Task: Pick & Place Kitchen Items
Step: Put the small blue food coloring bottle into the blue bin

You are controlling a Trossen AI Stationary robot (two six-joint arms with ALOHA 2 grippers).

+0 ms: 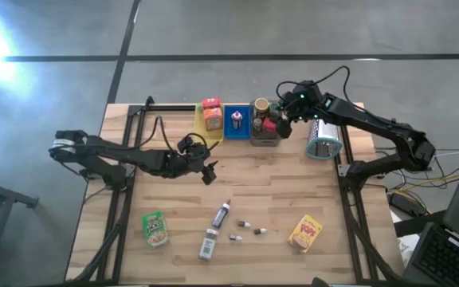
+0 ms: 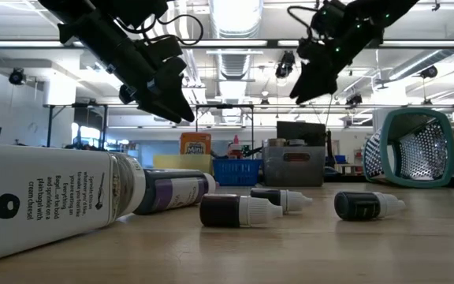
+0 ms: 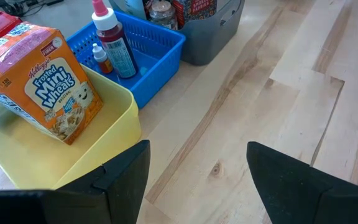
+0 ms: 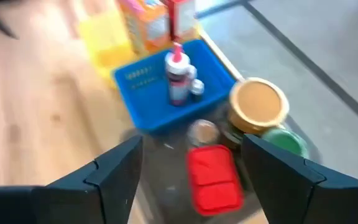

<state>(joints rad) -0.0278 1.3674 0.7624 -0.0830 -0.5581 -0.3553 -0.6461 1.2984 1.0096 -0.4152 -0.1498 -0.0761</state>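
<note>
Left pincer (image 1: pixel 208 173) open, hovering mid-table, right pincer (image 1: pixel 281 114) open, raised at far edge

The orange cereal box (image 3: pixel 45 87) in the yellow tray (image 3: pixel 114 134) reads "Kellogg's Frosted Mini Wheats". In the low view, the white bottle (image 2: pixel 50 201) lying on the tabletop (image 2: pixel 306 252) carries small lines of print, partly legible: "sprinkle on", "cream cheese". The yellow pouch (image 1: pixel 305 233) shows red lettering, apparently "POP".
</note>
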